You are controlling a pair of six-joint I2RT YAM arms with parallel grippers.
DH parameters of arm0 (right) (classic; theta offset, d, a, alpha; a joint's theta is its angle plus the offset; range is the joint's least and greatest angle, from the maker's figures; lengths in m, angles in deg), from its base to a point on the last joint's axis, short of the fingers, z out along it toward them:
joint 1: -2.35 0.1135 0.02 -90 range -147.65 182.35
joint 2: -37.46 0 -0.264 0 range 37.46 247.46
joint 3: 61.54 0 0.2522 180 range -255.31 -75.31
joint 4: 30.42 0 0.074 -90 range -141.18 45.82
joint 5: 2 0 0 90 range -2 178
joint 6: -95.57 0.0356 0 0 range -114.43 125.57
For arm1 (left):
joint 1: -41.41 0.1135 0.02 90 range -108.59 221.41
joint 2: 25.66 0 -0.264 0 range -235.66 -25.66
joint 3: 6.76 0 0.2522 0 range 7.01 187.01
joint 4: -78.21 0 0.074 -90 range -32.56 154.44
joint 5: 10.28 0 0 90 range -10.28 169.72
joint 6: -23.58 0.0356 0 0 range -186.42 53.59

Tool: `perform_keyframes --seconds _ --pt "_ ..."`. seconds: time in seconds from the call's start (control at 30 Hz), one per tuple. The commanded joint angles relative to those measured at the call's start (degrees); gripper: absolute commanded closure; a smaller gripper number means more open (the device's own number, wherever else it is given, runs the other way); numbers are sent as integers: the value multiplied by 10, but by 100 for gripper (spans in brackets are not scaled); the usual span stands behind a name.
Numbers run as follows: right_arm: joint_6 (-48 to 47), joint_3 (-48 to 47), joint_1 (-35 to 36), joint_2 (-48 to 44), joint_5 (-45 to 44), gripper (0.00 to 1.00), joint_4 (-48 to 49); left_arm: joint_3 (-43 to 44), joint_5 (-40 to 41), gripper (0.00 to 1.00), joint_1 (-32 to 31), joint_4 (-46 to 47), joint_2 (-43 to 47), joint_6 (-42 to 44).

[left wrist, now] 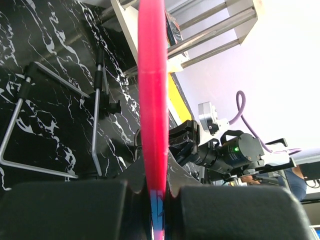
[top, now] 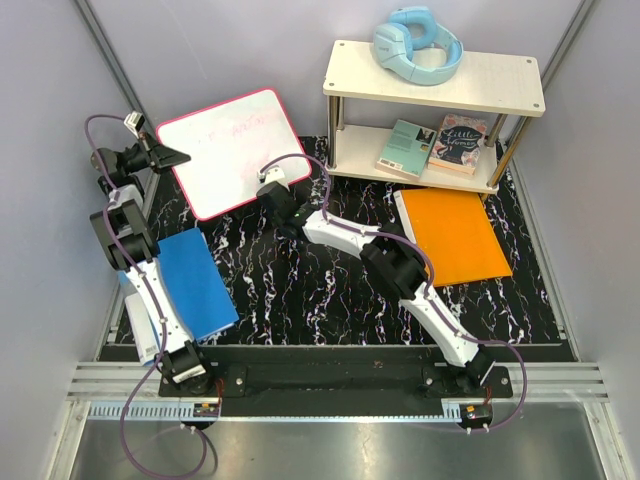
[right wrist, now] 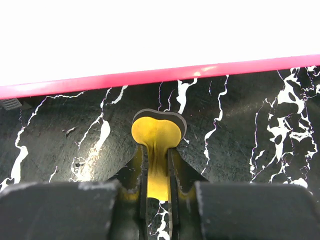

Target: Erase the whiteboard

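The left gripper (left wrist: 156,194) is clamped narrow on the whiteboard (top: 235,150). Its black, matte fingers pinch the thin, glossy pink-red rim, which runs straight up the wrist view as a smooth, rounded strip. The grip sits on the board's short edge at 9 o'clock.

The right gripper (right wrist: 157,152) is closed tight on a yellow pad (right wrist: 157,131). The pad is soft-looking with a dark backing, and its lobed end bulges past the fingertips. It sits just short of the board's long rim at 6 o'clock, and contact cannot be made out.

The whiteboard is tilted up at about 10 o'clock, its gripped edge well above the mat (top: 300,290). It is a flat white rectangle with rounded corners and faint pink scribbles. Its long axis runs from 8 o'clock to 2 o'clock, with the written face up toward the top camera. The mat is black with white marble-like veins.

A bent wire stand (left wrist: 55,125) of thin metal rod rests on the mat behind the raised board. A smooth blue folder (top: 195,285) lies at 8 o'clock and an orange folder (top: 455,235) at 3 o'clock. At 1 o'clock a pale two-tier shelf (top: 500,95) on metal posts carries light blue headphones (top: 415,45) on top and books (top: 435,145) below.
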Motion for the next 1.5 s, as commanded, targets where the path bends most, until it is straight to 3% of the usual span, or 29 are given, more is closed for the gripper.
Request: perform_keyframes --seconds 0.0,0.23,0.7,0.93,1.13,1.3,1.47 --pt "4 8 -2 -40 2 100 3 20 -49 100 6 285 11 -53" --pt "9 18 -4 -44 2 100 3 60 -45 100 12 285 -5 -75" --pt "32 27 -3 -55 23 100 -2 23 -53 100 71 285 31 -66" --pt "60 24 -2 -68 39 100 -16 51 -69 100 89 286 18 -84" --pt "48 8 42 -100 30 100 -26 77 -69 100 88 285 10 -104" --pt "77 -34 108 -110 85 100 -15 56 -68 100 85 285 17 -104" --pt "110 -107 156 -63 145 100 3 31 -66 100 80 286 27 -101"
